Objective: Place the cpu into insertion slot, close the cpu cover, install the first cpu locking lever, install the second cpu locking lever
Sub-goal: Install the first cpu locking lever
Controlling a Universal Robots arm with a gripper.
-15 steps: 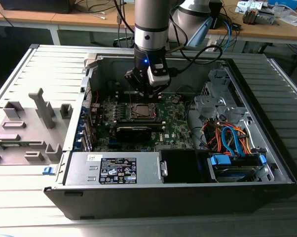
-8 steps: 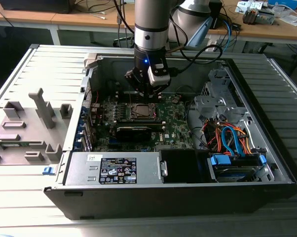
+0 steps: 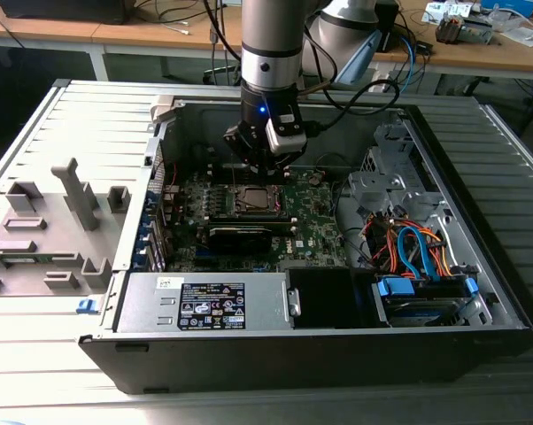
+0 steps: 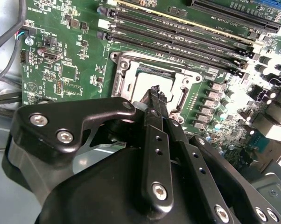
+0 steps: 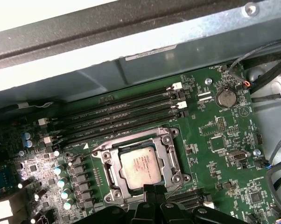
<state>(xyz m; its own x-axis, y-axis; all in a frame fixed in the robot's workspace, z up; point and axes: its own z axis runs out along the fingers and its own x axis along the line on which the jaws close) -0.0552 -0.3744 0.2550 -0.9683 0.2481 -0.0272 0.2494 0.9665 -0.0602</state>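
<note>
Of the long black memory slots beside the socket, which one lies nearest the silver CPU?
The long black memory slot directly bordering the square metal socket frame around the silver-topped CPU; the others lie farther toward the case wall.

**Arm reaching down, fingers closed together**

The arm (image 3: pixel 268 40) is seen at the upper centre of the exterior view, descending near-vertically as a grey cylinder with a small blue light lit on the black wrist section. The gripper (image 3: pixel 253 159) hangs below it, just above the frame's middle. In the second wrist view the black linkages fill the lower half, and the fingers (image 4: pixel 155 100) are brought together to a narrow tip near the centre. Finger bases are glimpsed along the lower edge of the first wrist view.
</note>
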